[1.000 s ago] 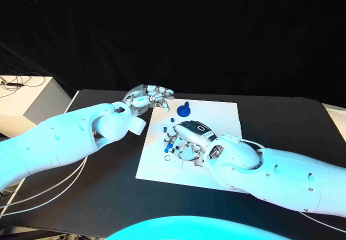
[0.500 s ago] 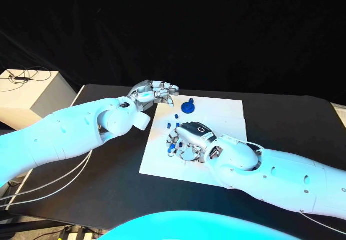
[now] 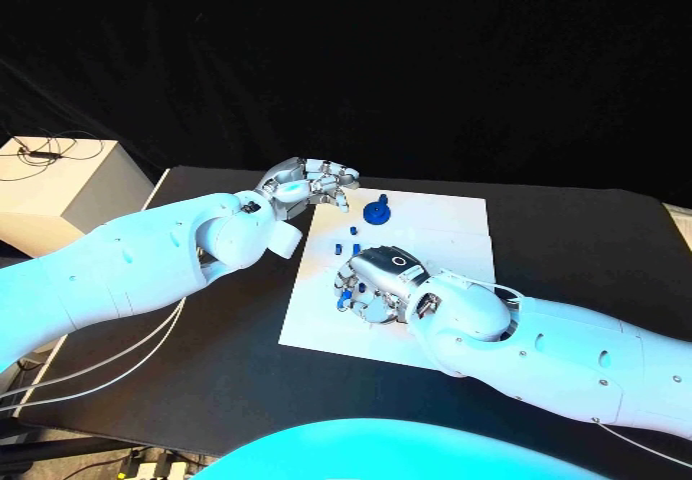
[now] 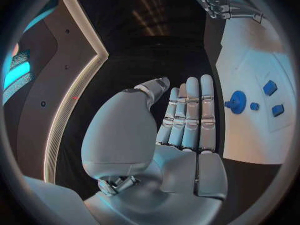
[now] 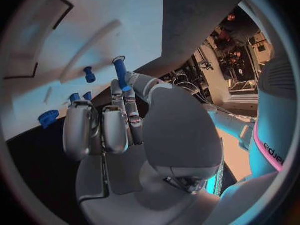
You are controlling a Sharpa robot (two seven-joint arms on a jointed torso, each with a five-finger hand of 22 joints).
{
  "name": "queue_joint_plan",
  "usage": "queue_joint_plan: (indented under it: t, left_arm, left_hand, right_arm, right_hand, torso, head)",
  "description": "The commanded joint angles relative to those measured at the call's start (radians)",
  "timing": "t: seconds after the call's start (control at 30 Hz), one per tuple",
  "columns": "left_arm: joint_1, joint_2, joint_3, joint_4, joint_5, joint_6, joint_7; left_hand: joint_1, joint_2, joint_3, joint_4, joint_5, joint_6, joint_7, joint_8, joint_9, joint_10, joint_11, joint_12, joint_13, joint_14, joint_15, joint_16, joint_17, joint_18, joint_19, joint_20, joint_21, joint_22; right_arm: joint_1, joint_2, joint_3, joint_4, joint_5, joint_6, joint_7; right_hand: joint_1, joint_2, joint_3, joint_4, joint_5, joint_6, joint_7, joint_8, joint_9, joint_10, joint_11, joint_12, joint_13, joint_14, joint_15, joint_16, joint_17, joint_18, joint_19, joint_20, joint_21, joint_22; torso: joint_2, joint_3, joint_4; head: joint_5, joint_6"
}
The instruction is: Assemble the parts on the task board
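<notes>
Right hand pinches a blue peg over the board; left hand holds nothing, fingers straight and pressed together.

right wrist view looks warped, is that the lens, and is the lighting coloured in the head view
Right wrist view: yes, fisheye; the task board edges bend, and the right hand looms large, pinching a blue peg. Head view: cyan light tints both arms, and the board's edges run straight. Left wrist view: same circular bending round the left hand.
</notes>
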Motion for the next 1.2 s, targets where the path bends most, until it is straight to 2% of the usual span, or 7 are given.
queue_joint_plan:
  t: [0.03, 0.47, 0.73, 1.2]
  left_arm:
    - [0.000, 0.002, 0.001, 0.002, 0.006, 0.017, 0.006]
    - [0.000, 0.001, 0.001, 0.002, 0.006, 0.017, 0.005]
    - [0.000, 0.000, 0.001, 0.002, 0.006, 0.017, 0.004]
    - [0.000, 0.000, 0.001, 0.001, 0.006, 0.018, 0.004]
  left_hand:
    - [0.005, 0.008, -0.005, 0.003, -0.001, 0.000, 0.003, -0.006, -0.002, 0.002, 0.007, -0.003, 0.000, 0.000, 0.002, -0.003, -0.001, 0.003, 0.005, -0.001, -0.006, -0.001]
    - [0.005, 0.008, -0.005, 0.003, -0.001, 0.000, 0.003, -0.006, -0.002, 0.002, 0.007, -0.003, 0.000, 0.000, 0.002, -0.003, -0.001, 0.003, 0.005, -0.001, -0.006, -0.001]
    - [0.005, 0.008, -0.005, 0.003, -0.001, 0.000, 0.003, -0.006, -0.002, 0.002, 0.007, -0.003, 0.000, 0.000, 0.002, -0.003, -0.001, 0.003, 0.005, -0.001, -0.006, -0.001]
    - [0.006, 0.010, -0.009, 0.005, -0.001, 0.001, 0.003, -0.008, -0.002, 0.003, 0.007, -0.005, 0.001, 0.000, 0.002, -0.006, 0.000, 0.004, 0.005, -0.001, -0.009, -0.003]
  right_arm:
    - [-0.004, 0.003, -0.001, -0.005, -0.019, 0.020, -0.001]
    - [-0.011, 0.003, -0.002, -0.008, -0.020, 0.036, -0.001]
    - [-0.013, 0.003, -0.002, -0.012, -0.042, 0.051, -0.030]
    - [-0.015, -0.014, -0.002, 0.014, -0.058, 0.038, -0.040]
  right_hand:
    - [0.011, 0.025, 0.005, -0.002, 0.004, 0.000, 0.005, 0.003, -0.001, 0.053, -0.046, 0.005, 0.032, 0.019, -0.005, -0.001, 0.000, -0.018, -0.001, -0.001, -0.005, 0.006]
    - [0.010, 0.025, 0.007, -0.003, 0.004, -0.002, 0.006, 0.003, 0.000, 0.054, -0.046, 0.004, 0.033, 0.019, -0.005, -0.001, -0.001, -0.017, -0.001, 0.000, -0.006, 0.006]
    - [0.008, 0.025, 0.008, -0.005, 0.005, -0.002, 0.006, 0.004, 0.002, 0.054, -0.045, 0.003, 0.034, 0.018, -0.004, -0.003, -0.005, -0.017, -0.003, 0.000, -0.009, 0.003]
    - [0.008, 0.024, 0.010, -0.007, 0.007, -0.003, 0.006, 0.005, 0.003, 0.054, -0.045, 0.002, 0.035, 0.019, -0.004, -0.001, -0.002, -0.018, -0.001, 0.000, -0.004, 0.008]
  torso:
    - [0.000, -0.0003, 0.0004]
    - [0.000, -0.0007, -0.0005]
    - [0.000, -0.0008, 0.0001]
    - [0.000, -0.0004, -0.0006]
  head:
    - [0.000, -0.001]
    - [0.003, -0.007]
    - [0.003, -0.007]
    - [0.005, -0.010]
